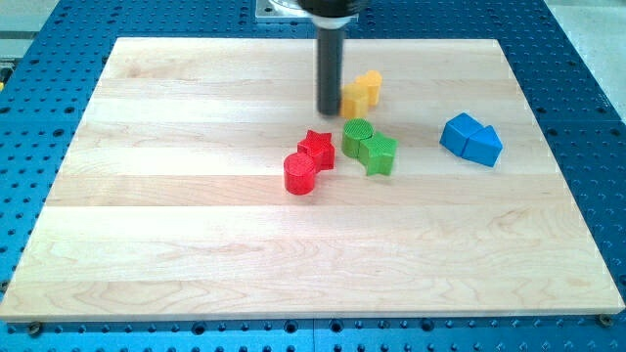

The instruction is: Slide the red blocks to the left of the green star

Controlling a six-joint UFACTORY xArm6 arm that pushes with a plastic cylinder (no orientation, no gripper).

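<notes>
A red star (317, 148) and a red cylinder (301, 173) lie together near the board's middle, the cylinder below and left of the star. Just to their right sit a green cylinder (357, 136) and a green star (380, 154), touching each other. The red star is close to the green cylinder's left side. My tip (329, 111) is above the red star, toward the view's top, next to the left side of the yellow blocks (361, 94). It touches no red block.
Two yellow blocks sit at the view's top centre, right of my tip. Two blue blocks (470, 139) lie together at the view's right. The wooden board (196, 244) rests on a blue perforated table.
</notes>
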